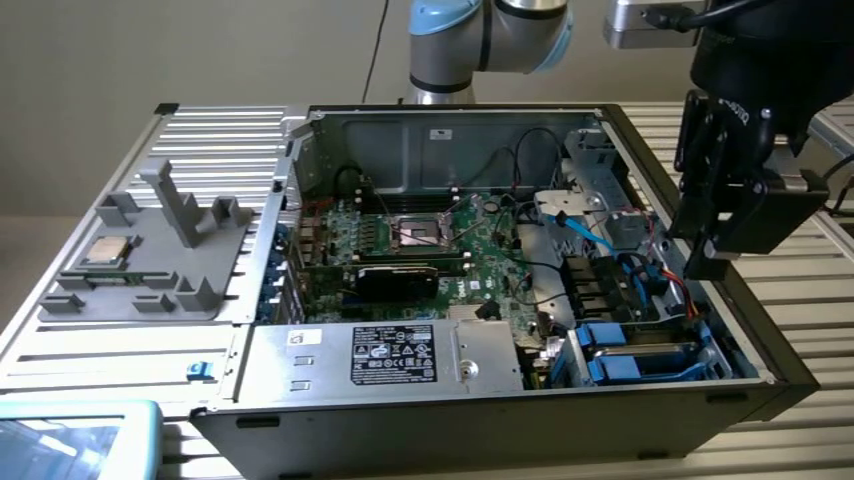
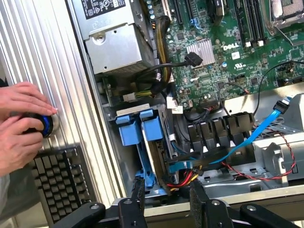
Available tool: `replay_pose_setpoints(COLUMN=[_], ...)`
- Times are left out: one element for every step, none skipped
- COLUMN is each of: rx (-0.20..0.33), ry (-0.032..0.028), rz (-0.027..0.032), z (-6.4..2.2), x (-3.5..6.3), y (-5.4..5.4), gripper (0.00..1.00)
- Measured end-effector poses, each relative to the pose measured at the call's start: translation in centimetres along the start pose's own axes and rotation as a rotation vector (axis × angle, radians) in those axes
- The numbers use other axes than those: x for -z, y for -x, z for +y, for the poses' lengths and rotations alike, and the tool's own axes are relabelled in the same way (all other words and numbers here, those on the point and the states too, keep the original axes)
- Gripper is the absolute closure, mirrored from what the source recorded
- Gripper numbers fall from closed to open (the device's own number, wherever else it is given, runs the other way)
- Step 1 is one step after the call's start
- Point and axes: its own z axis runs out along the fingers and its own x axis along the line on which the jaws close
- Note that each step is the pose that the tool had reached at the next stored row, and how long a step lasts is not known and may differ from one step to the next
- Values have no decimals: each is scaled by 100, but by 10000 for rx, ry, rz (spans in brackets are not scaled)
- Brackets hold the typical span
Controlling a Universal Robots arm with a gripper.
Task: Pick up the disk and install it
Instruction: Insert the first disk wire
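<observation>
Black two-fingered pincer (image 2: 166, 185) is hanging right over the drive-bay side of the open black computer case (image 1: 400, 150), fingers spread wide, gripping nothing. The silver-grey disk (image 2: 142, 133) in its blue plastic carrier sits down inside that bay of the case. Beside the case, a person's hands (image 2: 19, 147) hold a round black device on the ribbed metal tabletop (image 2: 57, 71).

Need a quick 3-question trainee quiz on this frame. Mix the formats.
1. True or false: the gripper is holding the disk.
2. Where is the CPU chip? A: on the grey tray outside the case. B: in the motherboard socket. C: between the gripper's fingers.
3. Fill in: the bracket framing the disk is ___ in colour.

Key:
1. False. The fingers stand open with nothing between them.
2. A.
3. Blue.
</observation>
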Motion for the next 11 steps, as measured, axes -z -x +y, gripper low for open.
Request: replay_pose_setpoints(rx=[10, 29, 49, 69, 94, 124, 160, 219, 309, 404, 474], ry=[5, 10, 21, 44, 78, 117, 147, 153, 146, 136, 131], rz=[-14, -27, -45, -78, -128, -189, -248, -286, -302, -319, -339], z=[-4, -7, -10, -11, -11, -11, -11, -11, -12, -13, -13], x=[-2, -4, -5, -7, -9, -11, -11, -12, -11, -12, -15], y=[-15, -27, -37, -46, -53, -58, -62, -63, -64, -64, -67], gripper=[50, 50, 50, 50, 50, 50, 50, 50, 50, 50, 50])
